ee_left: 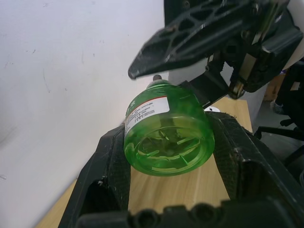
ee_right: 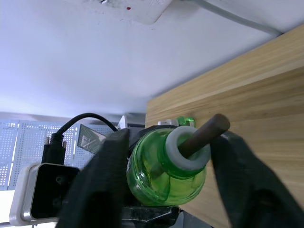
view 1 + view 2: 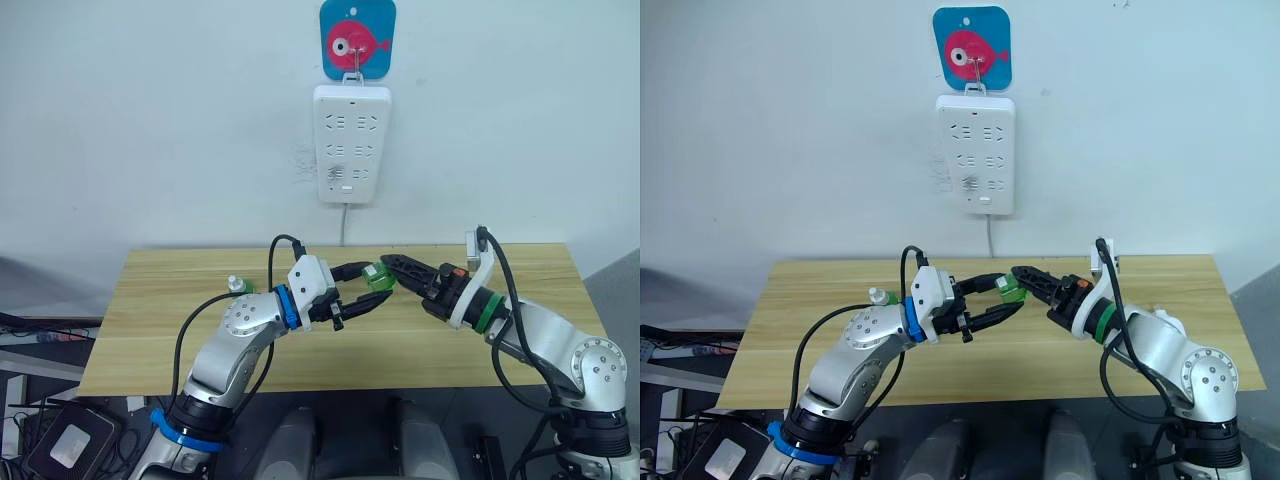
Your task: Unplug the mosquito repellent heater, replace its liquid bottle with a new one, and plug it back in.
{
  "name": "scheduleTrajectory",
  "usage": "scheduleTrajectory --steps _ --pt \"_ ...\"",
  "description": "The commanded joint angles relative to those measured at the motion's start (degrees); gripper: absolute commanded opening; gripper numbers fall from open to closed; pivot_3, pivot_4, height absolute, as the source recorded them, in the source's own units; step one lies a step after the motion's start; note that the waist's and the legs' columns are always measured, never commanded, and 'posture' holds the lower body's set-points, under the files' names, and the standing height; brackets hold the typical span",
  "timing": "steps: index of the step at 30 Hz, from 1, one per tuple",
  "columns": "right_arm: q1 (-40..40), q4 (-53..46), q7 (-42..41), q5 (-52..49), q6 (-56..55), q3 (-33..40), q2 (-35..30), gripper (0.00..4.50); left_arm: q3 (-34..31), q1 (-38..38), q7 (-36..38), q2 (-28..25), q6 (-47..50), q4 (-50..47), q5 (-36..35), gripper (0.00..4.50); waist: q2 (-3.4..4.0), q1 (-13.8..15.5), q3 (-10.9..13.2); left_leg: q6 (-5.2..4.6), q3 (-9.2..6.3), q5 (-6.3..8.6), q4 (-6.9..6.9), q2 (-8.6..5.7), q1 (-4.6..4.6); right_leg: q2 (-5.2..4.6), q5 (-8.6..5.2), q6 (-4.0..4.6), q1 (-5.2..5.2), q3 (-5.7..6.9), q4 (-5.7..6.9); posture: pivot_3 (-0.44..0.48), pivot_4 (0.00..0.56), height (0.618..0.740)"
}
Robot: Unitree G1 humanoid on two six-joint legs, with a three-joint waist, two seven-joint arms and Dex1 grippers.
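The left end effector (image 3: 362, 293) grips a green bottle (image 3: 379, 277) above the counter (image 3: 150, 300), wick toward the closing right end effector (image 3: 392, 264), seemingly a handover; I can't spot the heater.

Only printed thing is the white label with a red stripe (image 1: 146, 110) on the green bottle (image 1: 167, 130) pinched between the left gripper's (image 1: 173, 156) fingers. The print's way too small to read. Nothing else legible.
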State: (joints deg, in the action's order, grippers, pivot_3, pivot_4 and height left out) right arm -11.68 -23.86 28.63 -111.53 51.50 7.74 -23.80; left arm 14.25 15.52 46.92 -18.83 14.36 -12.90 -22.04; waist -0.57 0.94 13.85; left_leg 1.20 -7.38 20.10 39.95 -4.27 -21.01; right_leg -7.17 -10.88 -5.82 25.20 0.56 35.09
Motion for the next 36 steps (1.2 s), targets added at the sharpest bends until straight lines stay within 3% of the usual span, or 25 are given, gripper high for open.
scheduleTrajectory --steps 1,2,7,10,14,15,19,22,25,30,36 --pt "0.6 -2.4 -1.0 -1.5 -0.6 -0.6 0.2 1.16 0.5 -0.1 0.5 0.2 -0.8 -2.1 0.3 2.22 0.00 0.0 0.0 0.00 -0.01 0.00 -0.01 0.00 0.00 0.00 0.00 0.00 0.00 0.01 0.00 0.089 0.278 0.740" --pt "0.6 -2.2 -0.6 -1.5 -1.0 -0.6 0.5 0.85 0.6 -0.2 0.5 0.3 -0.8 -2.1 0.4 2.22 0.01 0.0 0.0 0.00 -0.01 0.00 -0.01 0.01 0.00 0.01 0.00 0.00 0.00 0.01 0.00 0.090 0.280 0.740" --pt "0.4 -1.8 1.2 -1.5 -2.0 -0.6 1.8 0.82 1.2 -0.7 1.3 0.0 -1.1 -2.4 0.7 2.22 0.01 0.0 0.0 0.00 -0.01 0.00 -0.01 0.01 0.00 0.01 0.00 0.00 0.00 0.00 0.00 0.091 0.281 0.740" --pt "0.2 -1.5 2.6 -1.5 -2.6 -0.3 2.0 0.82 1.4 -1.1 1.8 -0.5 0.1 -2.9 0.2 3.12 0.01 0.0 0.0 0.00 -0.01 0.00 -0.01 0.01 0.00 0.01 0.00 0.01 0.00 0.00 0.00 0.091 0.279 0.740" --pt "0.5 0.1 2.6 0.3 -2.8 1.2 -4.3 0.82 0.7 0.0 1.1 -1.7 0.8 -2.7 1.4 4.36 0.01 0.1 0.0 0.00 -0.02 0.00 -0.02 -0.01 0.00 0.01 -0.01 0.01 -0.01 0.00 -0.01 0.091 0.276 0.740" --pt "1.0 0.4 1.1 3.1 -2.5 1.4 -6.0 0.82 0.6 0.6 1.0 -1.9 0.7 -2.5 1.9 4.50 0.01 0.2 0.0 0.00 -0.02 0.00 -0.01 -0.01 0.00 0.01 -0.01 0.01 -0.02 0.00 -0.01 0.091 0.276 0.740" --pt "3.4 -0.2 -7.6 21.0 -3.5 0.1 -10.6 0.82 1.0 2.3 2.5 -3.4 1.9 -2.5 2.1 4.50 0.01 0.2 0.0 -0.01 0.04 0.00 -0.02 0.00 0.00 0.04 -0.02 0.00 -0.03 0.02 -0.01 0.090 0.267 0.740" --pt "7.0 -0.3 -20.4 54.2 -15.4 -10.5 -19.1 0.82 3.4 4.0 5.0 -5.2 4.8 -2.9 2.4 4.50 0.02 0.1 0.0 -0.01 0.21 0.00 -0.03 -0.02 0.01 0.05 -0.02 -0.02 0.00 -0.02 0.00 0.085 0.261 0.740" --pt "9.3 6.5 -25.0 74.5 -28.9 -16.2 -19.2 0.82 5.3 6.1 4.9 -4.7 4.5 -1.5 4.5 4.50 0.01 0.1 0.0 -0.01 0.32 0.00 -0.02 -0.04 0.01 0.07 -0.06 -0.09 -0.02 0.00 -0.02 0.081 0.251 0.740" --pt "7.2 21.5 -27.8 93.0 -43.4 -18.4 -13.0 0.82 6.7 8.9 4.4 -2.7 3.4 1.3 7.3 4.50 0.01 0.1 0.0 0.01 0.42 -0.01 0.00 0.01 0.04 0.04 -0.05 -0.08 -0.02 -0.06 0.00 0.074 0.247 0.740" --pt "0.6 38.8 -28.3 100.4 -51.2 -14.6 -4.1 0.82 5.5 10.0 4.3 -2.1 3.9 2.1 7.2 4.50 0.01 -0.2 0.0 0.02 0.37 -0.01 -0.03 0.02 0.04 0.03 -0.05 -0.07 0.01 -0.07 -0.02 0.085 0.255 0.740"
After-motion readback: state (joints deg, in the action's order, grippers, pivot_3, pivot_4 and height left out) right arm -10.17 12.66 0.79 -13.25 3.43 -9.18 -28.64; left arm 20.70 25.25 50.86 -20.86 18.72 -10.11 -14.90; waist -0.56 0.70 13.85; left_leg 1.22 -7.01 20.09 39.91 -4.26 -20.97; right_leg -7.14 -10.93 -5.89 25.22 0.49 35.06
